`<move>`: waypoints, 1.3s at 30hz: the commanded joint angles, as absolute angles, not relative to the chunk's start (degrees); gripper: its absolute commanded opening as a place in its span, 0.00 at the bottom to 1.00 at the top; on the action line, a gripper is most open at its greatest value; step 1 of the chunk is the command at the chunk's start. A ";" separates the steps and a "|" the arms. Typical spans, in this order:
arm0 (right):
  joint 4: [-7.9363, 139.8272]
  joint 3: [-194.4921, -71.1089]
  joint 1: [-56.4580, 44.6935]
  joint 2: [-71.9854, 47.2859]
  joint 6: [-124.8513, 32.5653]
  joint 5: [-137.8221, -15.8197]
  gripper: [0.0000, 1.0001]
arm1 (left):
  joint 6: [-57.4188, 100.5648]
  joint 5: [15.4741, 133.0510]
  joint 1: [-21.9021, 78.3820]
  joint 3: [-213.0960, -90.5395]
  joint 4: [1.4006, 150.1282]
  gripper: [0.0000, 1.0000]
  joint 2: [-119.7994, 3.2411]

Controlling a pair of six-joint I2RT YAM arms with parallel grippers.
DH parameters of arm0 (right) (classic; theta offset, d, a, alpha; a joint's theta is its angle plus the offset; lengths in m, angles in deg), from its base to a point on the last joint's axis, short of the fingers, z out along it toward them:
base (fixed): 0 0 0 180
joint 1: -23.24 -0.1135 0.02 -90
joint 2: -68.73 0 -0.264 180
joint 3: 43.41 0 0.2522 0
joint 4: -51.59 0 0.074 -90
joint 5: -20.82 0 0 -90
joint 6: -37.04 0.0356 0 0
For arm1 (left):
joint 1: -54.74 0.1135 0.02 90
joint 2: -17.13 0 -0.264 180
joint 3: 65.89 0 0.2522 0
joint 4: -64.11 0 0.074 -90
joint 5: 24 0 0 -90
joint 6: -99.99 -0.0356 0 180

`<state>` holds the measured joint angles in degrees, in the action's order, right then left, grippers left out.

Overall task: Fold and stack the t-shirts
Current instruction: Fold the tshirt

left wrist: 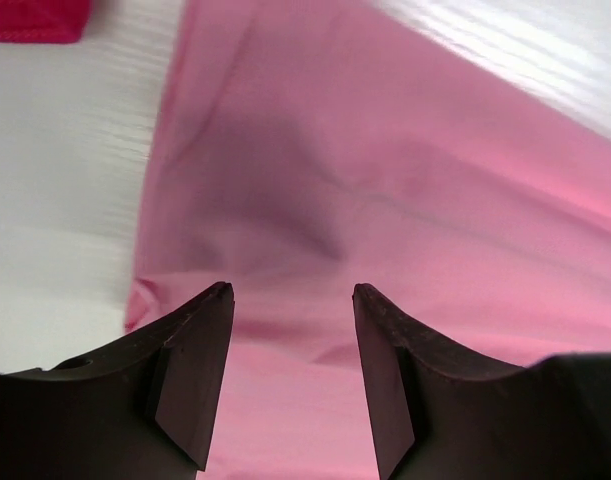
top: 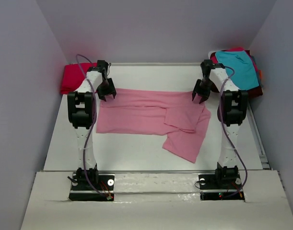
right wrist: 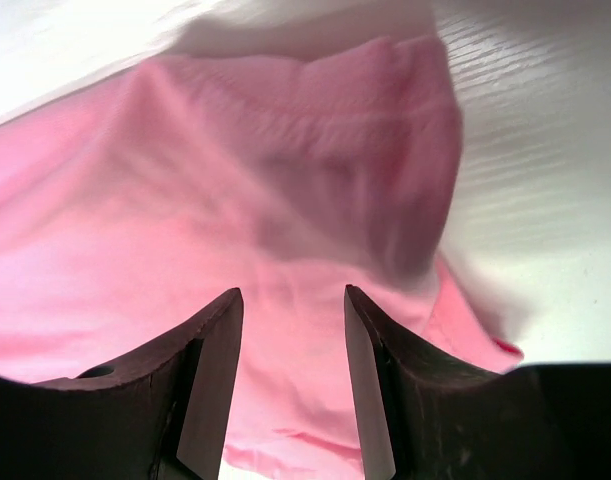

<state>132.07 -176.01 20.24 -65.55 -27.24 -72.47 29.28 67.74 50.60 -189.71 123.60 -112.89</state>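
Light pink t-shirt (top: 141, 115) lies spread flat mid-table (top: 136, 155), with one flap trailing toward the near right. I see the left gripper (top: 107, 92) over its far-left corner and the right gripper (top: 201, 94) over its far-right corner. Both jaws stand parted, cloth showing through the gap. Crimson t-shirt (top: 72, 79) sits far left; teal t-shirt (top: 237, 67) tops the far-right pile.
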 commanded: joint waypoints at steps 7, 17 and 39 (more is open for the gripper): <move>128.36 -175.55 18.15 -56.94 -28.52 -75.51 0.52 | 28.45 63.98 45.51 -198.55 124.97 0.63 -107.23; 127.66 -180.03 18.15 -64.42 -27.47 -74.54 0.51 | 28.19 61.61 45.51 -200.24 124.98 0.63 -112.77; 129.42 -194.80 18.15 -80.06 -28.70 -72.34 0.52 | 28.36 63.54 48.94 -203.13 122.43 0.64 -123.67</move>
<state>130.98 -192.10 18.34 -76.43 -27.70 -72.45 28.52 63.67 47.54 -200.73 122.71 -120.98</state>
